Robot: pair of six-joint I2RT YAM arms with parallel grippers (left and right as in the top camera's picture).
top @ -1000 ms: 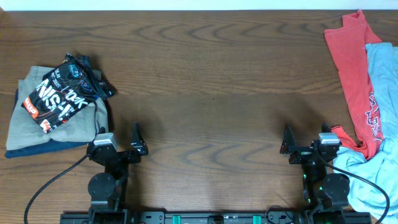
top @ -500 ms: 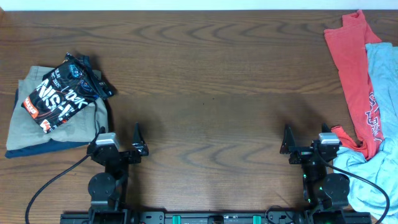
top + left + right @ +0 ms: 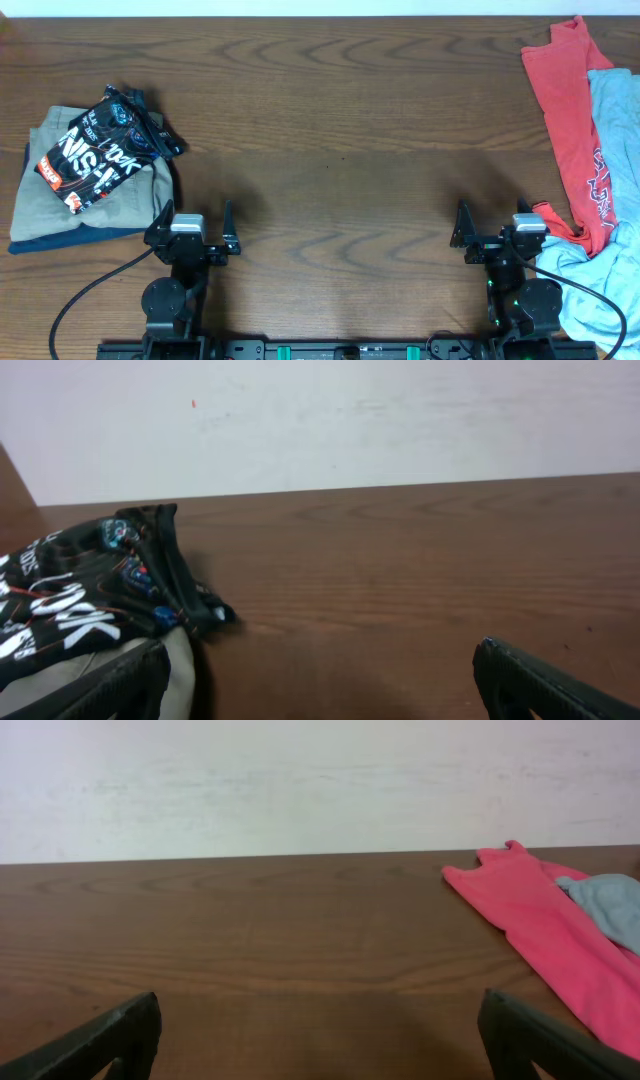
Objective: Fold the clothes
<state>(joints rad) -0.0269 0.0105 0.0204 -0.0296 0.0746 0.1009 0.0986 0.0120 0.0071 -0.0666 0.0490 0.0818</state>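
Nearest the front edge, the left gripper (image 3: 195,230) and right gripper (image 3: 495,235) both rest with fingers spread wide, holding nothing. At ten o'clock from the left gripper, the jersey (image 3: 98,150) lies bundled on tan trousers (image 3: 60,215). It looks light, soft and slick, likely to sag and slide, so a pinch at a hem corner seems best. Farther off, at one o'clock from the right gripper, lies a red shirt (image 3: 562,100).
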